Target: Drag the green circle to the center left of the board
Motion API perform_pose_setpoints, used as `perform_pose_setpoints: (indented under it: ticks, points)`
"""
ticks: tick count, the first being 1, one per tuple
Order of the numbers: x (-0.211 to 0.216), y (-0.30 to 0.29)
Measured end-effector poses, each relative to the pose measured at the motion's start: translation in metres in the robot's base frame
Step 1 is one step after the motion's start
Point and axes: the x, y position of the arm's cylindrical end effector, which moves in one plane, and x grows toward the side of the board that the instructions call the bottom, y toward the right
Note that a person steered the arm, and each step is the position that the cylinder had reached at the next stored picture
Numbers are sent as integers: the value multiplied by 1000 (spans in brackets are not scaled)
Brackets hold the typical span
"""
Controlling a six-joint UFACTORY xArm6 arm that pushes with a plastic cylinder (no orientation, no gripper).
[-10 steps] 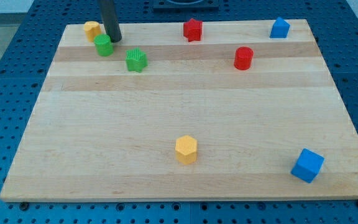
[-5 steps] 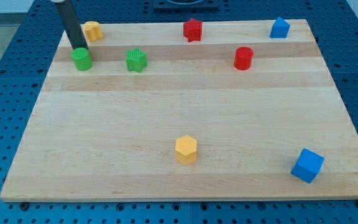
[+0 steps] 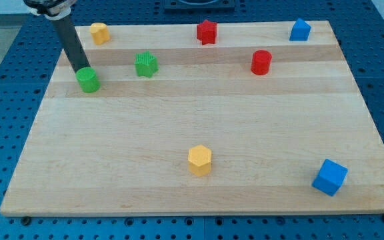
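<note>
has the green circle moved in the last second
Yes. The green circle has slid toward the view's left and bottom, away from the yellow block in the top-left corner. My tip sits right behind it, on its upper-left side.

On the wooden board sit eight blocks: two green, a circle and a star; two red, a star and a cylinder; two yellow; two blue.
</note>
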Motion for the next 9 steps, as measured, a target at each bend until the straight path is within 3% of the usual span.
perform_pose_setpoints:
  ticks: [6,9]
  points:
    - [0,57]
    - [24,17]
